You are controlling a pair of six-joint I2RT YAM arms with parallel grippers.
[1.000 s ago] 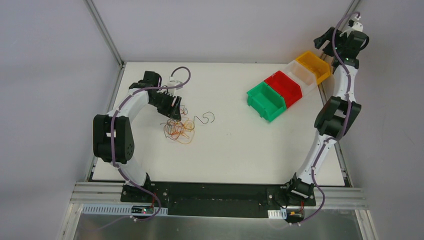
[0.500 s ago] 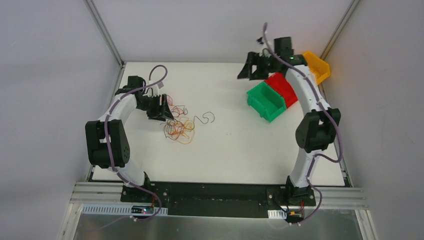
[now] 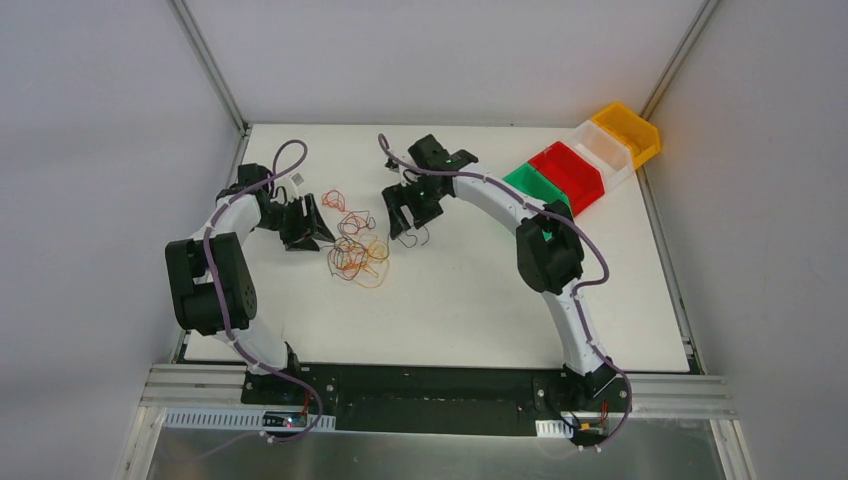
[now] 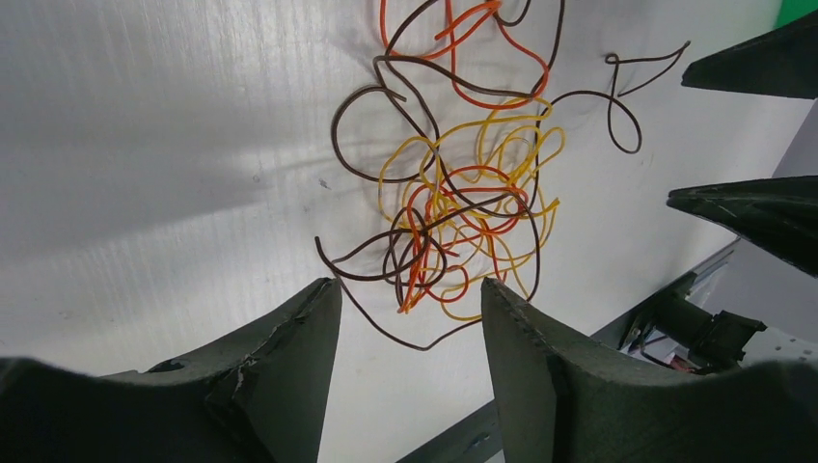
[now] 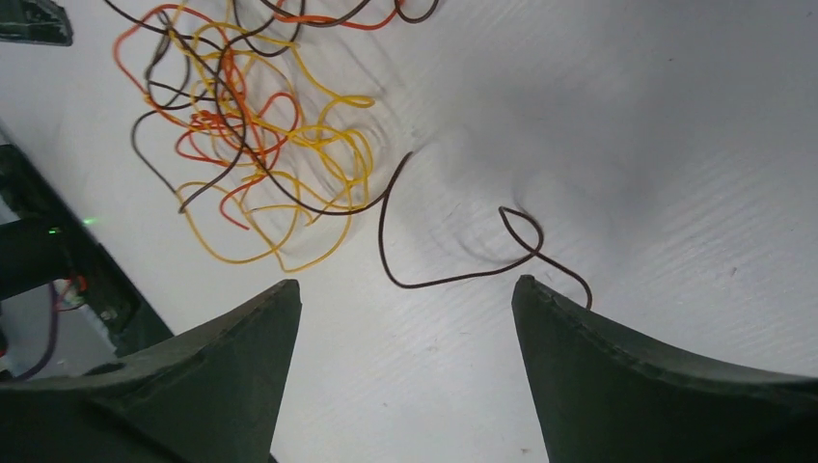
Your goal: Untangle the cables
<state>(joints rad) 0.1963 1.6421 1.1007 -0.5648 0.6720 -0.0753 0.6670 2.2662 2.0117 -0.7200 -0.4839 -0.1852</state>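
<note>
The cables (image 3: 355, 247) are a small tangle of hair-thin red, orange, yellow and dark brown wires on the white table, left of centre. They fill the left wrist view (image 4: 453, 193) and the upper left of the right wrist view (image 5: 251, 145). A dark brown strand (image 5: 463, 260) trails out from the tangle between the right fingers. My left gripper (image 3: 305, 225) is open and empty just left of the tangle. My right gripper (image 3: 405, 215) is open and empty just right of it, over the brown strand.
A row of plastic bins stands at the back right: green (image 3: 530, 180), red (image 3: 570, 170), clear (image 3: 605, 150) and yellow (image 3: 630, 130). The right arm's links reach across in front of the green bin. Metal frame posts stand at the table's back corners.
My right arm has swung from the bins at the back right across to the tangle. My left gripper has drawn back slightly to the left, to the tangle's edge.
</note>
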